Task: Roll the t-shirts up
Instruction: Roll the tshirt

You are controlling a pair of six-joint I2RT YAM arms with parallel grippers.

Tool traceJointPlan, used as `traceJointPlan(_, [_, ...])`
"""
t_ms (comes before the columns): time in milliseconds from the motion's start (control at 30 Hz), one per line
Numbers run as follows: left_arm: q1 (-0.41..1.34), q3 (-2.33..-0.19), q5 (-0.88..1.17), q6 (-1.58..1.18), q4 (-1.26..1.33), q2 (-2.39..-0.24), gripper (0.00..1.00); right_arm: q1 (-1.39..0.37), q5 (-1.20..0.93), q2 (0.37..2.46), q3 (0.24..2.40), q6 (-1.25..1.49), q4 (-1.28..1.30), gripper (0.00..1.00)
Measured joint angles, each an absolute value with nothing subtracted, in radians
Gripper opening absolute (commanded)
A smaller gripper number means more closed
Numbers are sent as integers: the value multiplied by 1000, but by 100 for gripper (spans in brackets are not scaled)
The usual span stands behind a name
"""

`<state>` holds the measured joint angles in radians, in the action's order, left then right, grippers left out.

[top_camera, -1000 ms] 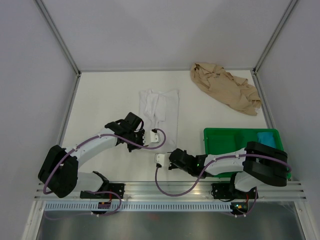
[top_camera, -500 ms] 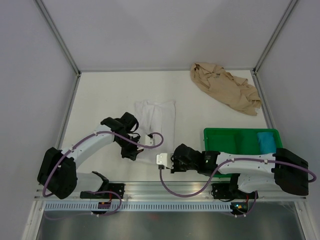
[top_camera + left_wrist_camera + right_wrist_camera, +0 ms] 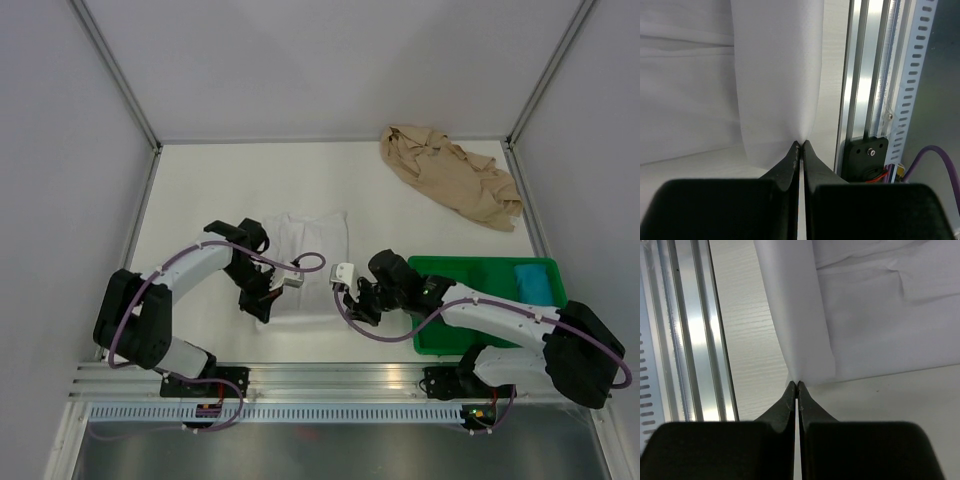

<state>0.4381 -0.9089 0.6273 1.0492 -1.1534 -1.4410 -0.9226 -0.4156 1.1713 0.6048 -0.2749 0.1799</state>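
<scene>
The left gripper (image 3: 801, 142) is clamped shut on the near left edge of the white shirt (image 3: 312, 245); the right gripper (image 3: 797, 383) pinches its near right corner — a fold of cloth runs away from each pair of tips. The table (image 3: 210, 190) carries that shirt at its middle, the tan shirt (image 3: 450, 185) crumpled in the far right corner, and the green tray (image 3: 470, 264) at near right — a blue cloth (image 3: 533, 283) lies inside it.
</scene>
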Motion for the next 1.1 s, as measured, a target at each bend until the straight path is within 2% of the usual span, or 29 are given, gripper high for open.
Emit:
traceJointPlan(367, [368, -989, 667, 1082, -1150, -1610, 2, -706, -553, 1387, 645, -78, 105, 0])
traceJointPlan(500, [363, -1023, 677, 1082, -1138, -1683, 2, -667, -560, 1439, 657, -28, 58, 7])
traceJointPlan(600, [354, -1033, 678, 1081, -1128, -1731, 2, -651, -564, 1458, 656, 22, 16, 17])
traceJointPlan(700, [345, -1039, 678, 1081, -1126, -1760, 2, -628, -559, 1458, 648, 64, -25, 35])
traceJointPlan(733, [343, -1041, 678, 1081, -1126, -1766, 2, -621, -556, 1457, 643, 76, -39, 45])
traceJointPlan(767, [342, -1046, 680, 1080, -1126, -1769, 2, -616, -552, 1451, 636, 90, -49, 60])
traceJointPlan(800, [342, -1052, 680, 1079, -1127, -1771, 2, -611, -552, 1441, 625, 104, -65, 97])
traceJointPlan(967, [342, -1071, 684, 1079, -1126, -1771, 2, -609, -583, 1357, 545, 139, -174, 97])
traceJointPlan(1067, [342, -1071, 684, 1079, -1126, -1771, 2, -611, -602, 1373, 521, 186, -253, 88])
traceJointPlan(1100, [342, -1071, 684, 1079, -1126, -1771, 2, -611, -606, 1388, 518, 200, -273, 83])
